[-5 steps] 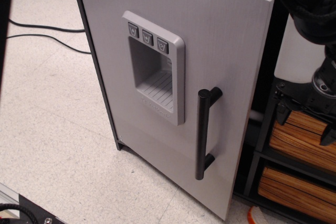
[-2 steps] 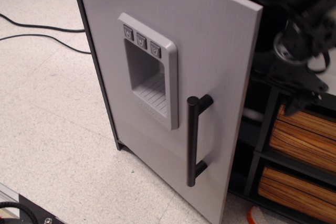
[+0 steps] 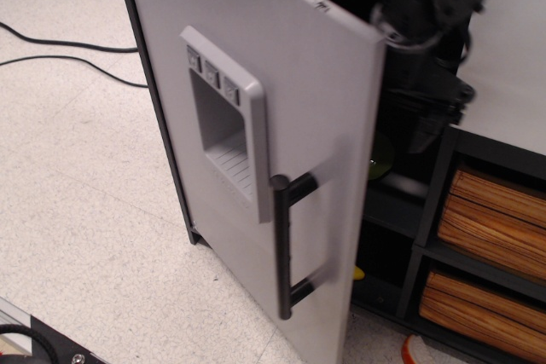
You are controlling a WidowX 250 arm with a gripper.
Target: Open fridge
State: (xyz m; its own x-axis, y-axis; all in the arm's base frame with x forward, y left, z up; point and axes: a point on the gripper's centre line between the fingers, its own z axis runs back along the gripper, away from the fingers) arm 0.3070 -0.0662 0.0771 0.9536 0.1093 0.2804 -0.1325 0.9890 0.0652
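The fridge is a grey cabinet with a dark frame [image 3: 159, 125]. Its grey door [image 3: 320, 100] stands partly open, hinged at the left, with the free edge swung toward the camera. The door carries a moulded three-button dispenser recess [image 3: 223, 130] and a vertical black bar handle [image 3: 283, 249]. My gripper [image 3: 431, 121] is dark and blurred, just behind the door's free edge at the upper right, inside the gap. It is not on the handle. I cannot tell how its jaws stand. The fridge interior is dark; a greenish item [image 3: 378, 159] shows inside.
A dark shelf unit with wooden-slat drawers [image 3: 495, 202] stands right of the fridge, under a white top [image 3: 512, 49]. Black cables [image 3: 77, 49] lie on the speckled floor at the left. A black piece of equipment [image 3: 34, 343] sits at the bottom left corner.
The door has swung further open, its free edge and handle moving left and toward the camera. My arm has moved left and up, from beside the shelf unit to behind the door's edge.
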